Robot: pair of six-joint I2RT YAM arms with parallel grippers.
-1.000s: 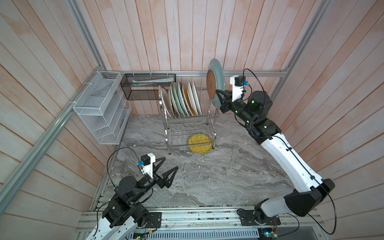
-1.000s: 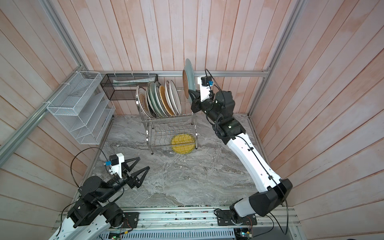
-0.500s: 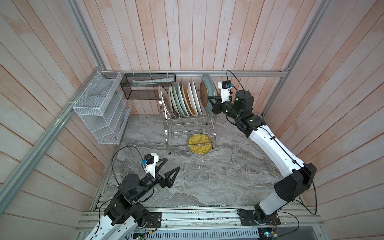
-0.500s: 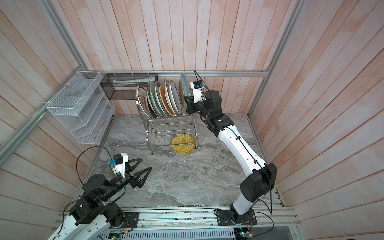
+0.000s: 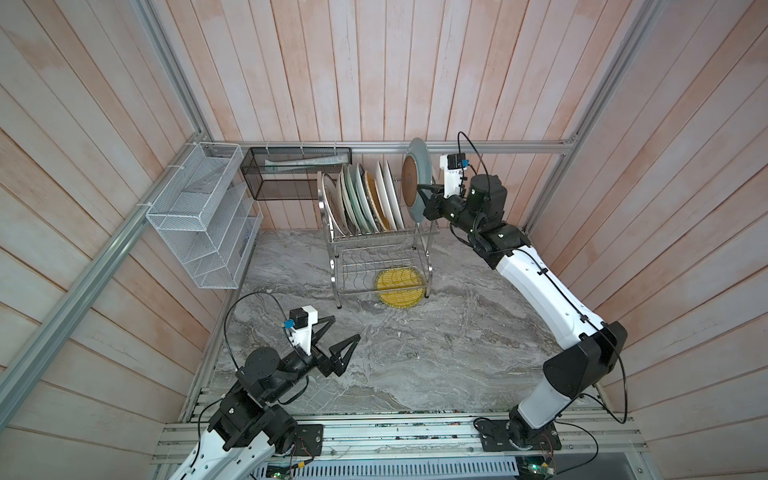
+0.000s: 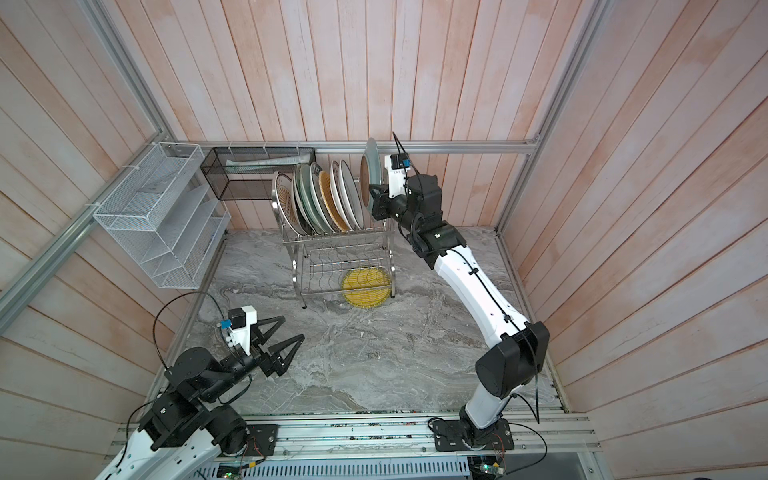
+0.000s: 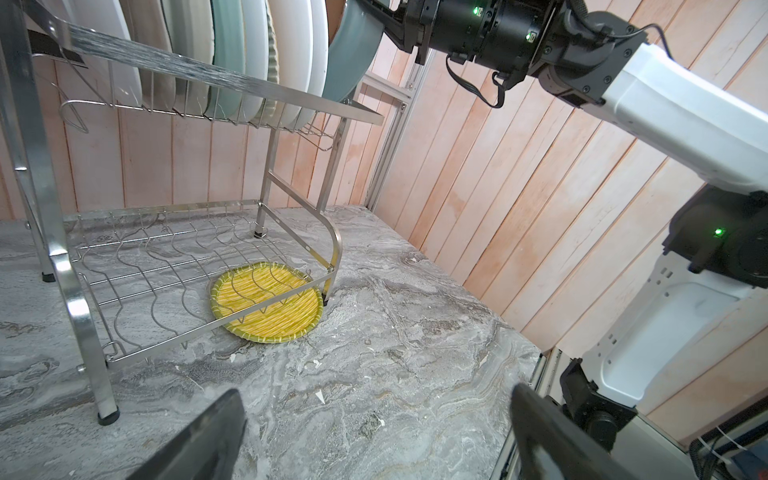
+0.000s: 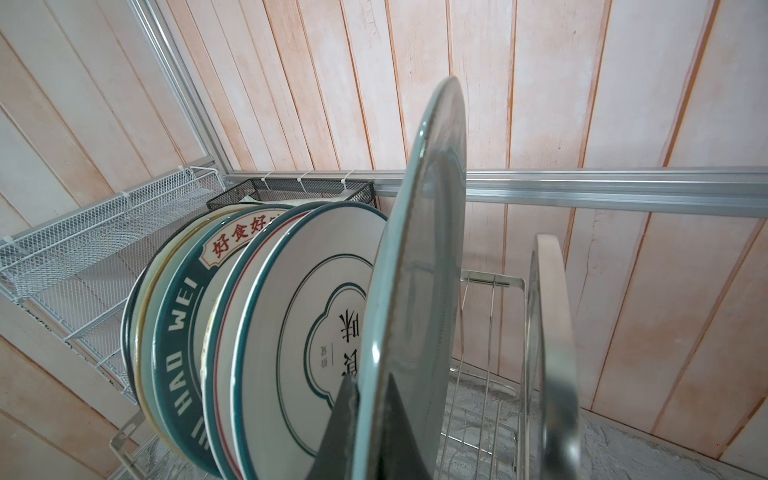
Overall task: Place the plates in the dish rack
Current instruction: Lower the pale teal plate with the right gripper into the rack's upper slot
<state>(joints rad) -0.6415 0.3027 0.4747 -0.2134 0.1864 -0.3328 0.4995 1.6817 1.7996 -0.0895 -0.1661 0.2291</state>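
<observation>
right arm stretched high at the right end of the shiny steel wire dish rack (image 5: 376, 237), right gripper (image 5: 426, 198) clamped on upright grey-blue round plate (image 5: 417, 151). left gripper (image 5: 337, 344) low before rack, jaws wide apart. plate's bottom edge in a slot or not: cannot tell.

So the left arm (image 5: 266, 374) sits folded low in the lower left, left gripper (image 5: 345, 327) gaping wide, holding nothing. The right arm (image 5: 536, 278) stretches from lower right to upper middle, right gripper (image 5: 422, 195) pinched tight on an upright grey-blue plate (image 5: 409, 178).
</observation>
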